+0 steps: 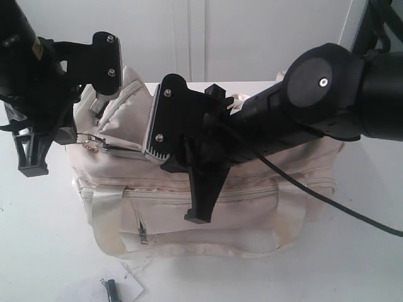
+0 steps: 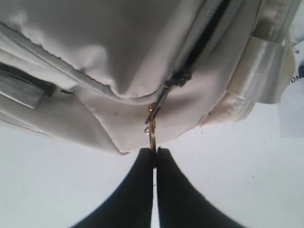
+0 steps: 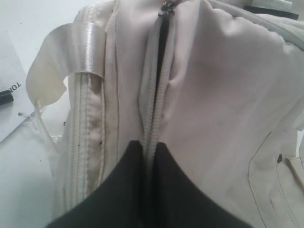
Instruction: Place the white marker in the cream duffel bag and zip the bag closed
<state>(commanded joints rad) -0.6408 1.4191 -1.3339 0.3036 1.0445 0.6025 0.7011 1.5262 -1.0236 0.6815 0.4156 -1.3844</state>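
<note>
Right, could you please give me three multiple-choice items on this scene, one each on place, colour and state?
1. In the exterior view, the left claw works at the cream duffel bag's: A right end; B left end; C underside.
2. The zip pull it pinches is: A gold; B red; C blue.
3. The bag's main zip is: A fully shut; B partly open; C torn off.
Answers: 1 B, the claw sits by the bag's left end; 2 A, the metal looks golden; 3 B, a dark gap shows between the teeth.
</note>
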